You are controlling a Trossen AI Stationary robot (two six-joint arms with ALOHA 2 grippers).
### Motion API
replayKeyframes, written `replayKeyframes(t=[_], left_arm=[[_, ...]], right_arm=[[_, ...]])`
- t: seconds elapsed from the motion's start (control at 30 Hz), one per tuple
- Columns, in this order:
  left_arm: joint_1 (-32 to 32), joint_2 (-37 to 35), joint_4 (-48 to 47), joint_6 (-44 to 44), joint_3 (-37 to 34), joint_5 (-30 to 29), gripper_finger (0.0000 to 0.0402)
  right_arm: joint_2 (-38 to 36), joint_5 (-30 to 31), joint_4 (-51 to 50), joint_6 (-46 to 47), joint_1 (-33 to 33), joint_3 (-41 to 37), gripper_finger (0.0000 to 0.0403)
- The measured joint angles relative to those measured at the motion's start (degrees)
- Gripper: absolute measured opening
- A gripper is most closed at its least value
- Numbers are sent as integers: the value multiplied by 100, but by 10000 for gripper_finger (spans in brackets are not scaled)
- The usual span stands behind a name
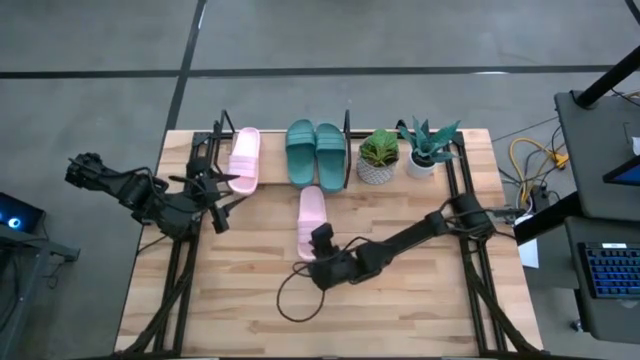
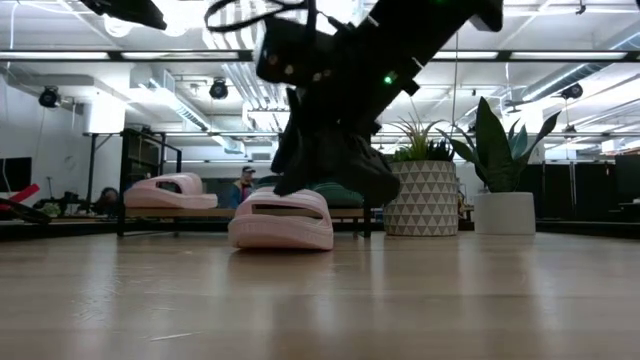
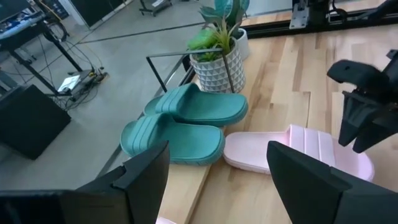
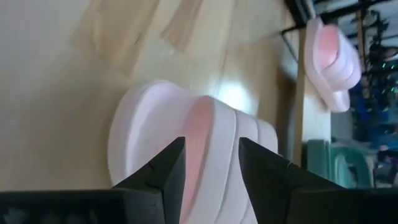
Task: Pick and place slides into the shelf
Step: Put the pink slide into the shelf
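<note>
Three slides sit on the shelf [image 1: 347,130] at the table's far side: a pale pink one [image 1: 244,158] and two teal ones [image 1: 301,152] [image 1: 329,152]. A second pink slide [image 1: 311,212] lies sole-down on the table in front of the shelf. My right gripper [image 4: 210,149] is open, slanting down over that slide's near end, with a fingertip on either side of a ridge of its strap [image 4: 214,134]. My left gripper [image 3: 217,180] hangs open at the shelf's left end [image 1: 213,200], with nothing between its fingers. My right gripper comes at the loose pink slide's strap [image 2: 285,200] from the table's near side, slanting down, its fingers astride the strap's raised ridge. I cannot tell whether the fingertips touch it. The slide lies flat on the table.
Two potted plants [image 1: 378,155] [image 1: 430,148] stand right of the shelf. A dark cable loop [image 1: 300,295] hangs above the table from the right arm. Black frame rails [image 1: 470,250] run along both table sides.
</note>
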Motion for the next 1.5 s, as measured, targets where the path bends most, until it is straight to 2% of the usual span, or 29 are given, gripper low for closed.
replayKeyframes(t=[0.1, 0.27, 0.8, 0.9, 0.97, 1.5], left_arm=[[0, 3, -14, -2, -6, 2, 254], [0, 76, -23, 2, -61, 3, 254], [2, 292, -24, 4, -267, 4, 254], [2, 251, -25, 4, -260, 5, 254], [2, 210, -22, 4, -261, 4, 254], [2, 241, -27, -122, -275, 9, 254]], right_arm=[[88, -1, -327, 139, -64, 140, 139], [219, 270, -348, 4, -117, 159, 141], [340, 603, -373, -167, -215, 148, 137], [340, 1045, -337, -74, -217, 148, 135], [340, 1239, -335, -80, -214, 148, 131], [340, 1338, -162, -54, -487, 141, 74]])
